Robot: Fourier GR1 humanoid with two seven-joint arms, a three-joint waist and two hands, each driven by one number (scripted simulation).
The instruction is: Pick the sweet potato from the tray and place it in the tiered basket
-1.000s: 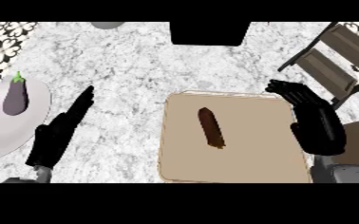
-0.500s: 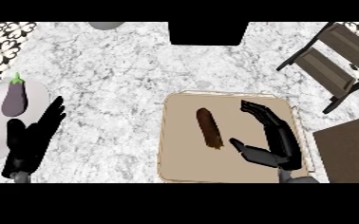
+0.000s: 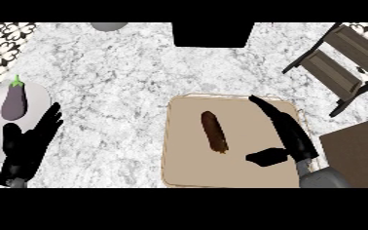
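- Marble counter (image 3: 122,78) holds a tray (image 3: 179,173); the sweet potato (image 3: 214,131) still lies on it.
- Right hand (image 3: 293,139), fingers straighter than before, is spread just beside it.
- Left hand (image 3: 25,143) rests open, lower left.

Kitchen, white marbled counter (image 3: 122,73), aubergine (image 3: 13,102) on a plate (image 3: 40,100), beige tray (image 3: 187,168), wooden tiered basket (image 3: 334,68)

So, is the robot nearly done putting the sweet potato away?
Not yet. Nothing is done: the sweet potato lies on the tray. In hand: the right hand is open over the tray, just beside it, not touching. Left to do: grab it, lift it, and put it in the tiered basket at the right.
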